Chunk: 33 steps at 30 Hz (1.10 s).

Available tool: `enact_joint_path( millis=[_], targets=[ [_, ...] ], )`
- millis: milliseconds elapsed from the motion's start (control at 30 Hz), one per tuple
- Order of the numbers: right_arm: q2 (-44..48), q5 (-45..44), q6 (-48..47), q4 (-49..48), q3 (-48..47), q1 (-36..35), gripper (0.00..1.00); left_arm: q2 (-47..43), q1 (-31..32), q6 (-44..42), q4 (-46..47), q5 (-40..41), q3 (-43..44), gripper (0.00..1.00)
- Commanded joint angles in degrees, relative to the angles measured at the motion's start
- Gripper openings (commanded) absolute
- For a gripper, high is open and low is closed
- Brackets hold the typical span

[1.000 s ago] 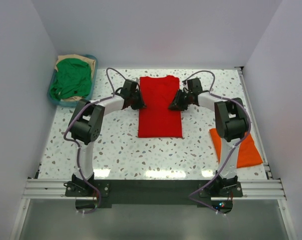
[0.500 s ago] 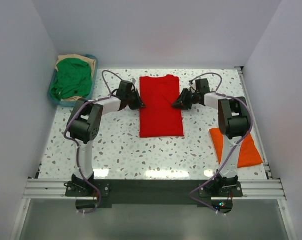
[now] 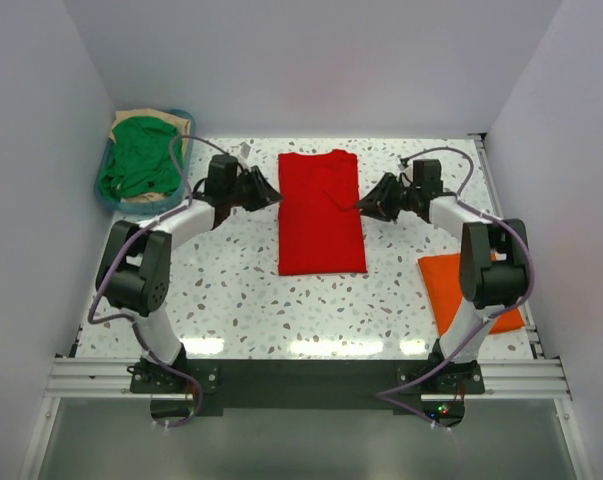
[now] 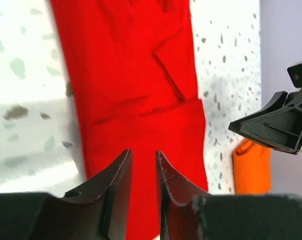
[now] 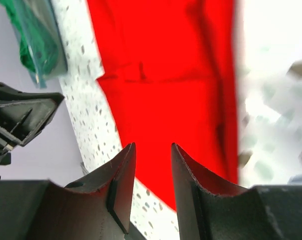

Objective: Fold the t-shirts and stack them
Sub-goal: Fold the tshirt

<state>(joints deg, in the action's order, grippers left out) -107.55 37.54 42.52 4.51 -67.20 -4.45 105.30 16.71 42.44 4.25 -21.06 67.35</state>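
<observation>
red shirt [image 3: 321, 212] lies flat mid-table as a long folded strip – left gripper [image 3: 274, 196] just off its left edge, right gripper [image 3: 363, 206] at its right edge, both with jaws narrowly apart, holding nothing – orange shirt [image 3: 443, 285] lies near right

White speckled terrazzo-pattern table [image 3: 231, 290], three items directly on it.
Bright red cloth t-shirt [image 3: 321, 215]: centre, folded to a long narrow rectangle, long axis 12–6, lying flat, small crease near its 3 o'clock edge.
Orange folded cloth t-shirt [image 3: 441, 282]: 4 o'clock, near the table's right edge, well apart from the red one.
Teal plastic basket [image 3: 121, 205]: 10 o'clock, far-left corner, crumpled green t-shirt [image 3: 141, 160] heaped inside, well apart from both folded shirts.
</observation>
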Motion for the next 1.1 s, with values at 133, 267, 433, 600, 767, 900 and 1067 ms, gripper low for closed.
enact_joint_path(
  millis=[133,267,433,600,767,900,1067],
  targets=[
    [13.1,-5.5,-0.3,-1.4,12.5,-10.2,0.38,-9.8,7.4,3.8,8.6,-1.2,-16.3,0.26],
    [14.5,-6.9,1.0,-5.7,19.9,-13.0,0.38,-11.3,13.1,5.0,12.0,-0.3,-21.6,0.24],
    [12.5,-7.6,-1.6,-5.5,24.3,-13.3,0.36,-9.9,14.8,6.4,14.0,1.3,-27.1,0.2],
    [13.2,-8.4,-2.2,-5.3,28.0,-10.5,0.34,-10.1,14.8,6.4,10.9,4.9,-29.7,0.16],
    [17.4,-7.0,-2.1,-4.7,32.0,-4.3,0.34,-12.5,14.7,6.1,8.9,6.0,-30.9,0.16],
    [23.3,-8.6,-3.8,0.2,32.0,-1.8,0.34,-15.2,14.5,5.2,6.7,6.1,-30.4,0.17],
    [28.5,-13.9,-6.4,6.2,31.7,-1.5,0.35,-21.0,13.3,5.0,3.9,7.0,-31.9,0.3]
  ],
)
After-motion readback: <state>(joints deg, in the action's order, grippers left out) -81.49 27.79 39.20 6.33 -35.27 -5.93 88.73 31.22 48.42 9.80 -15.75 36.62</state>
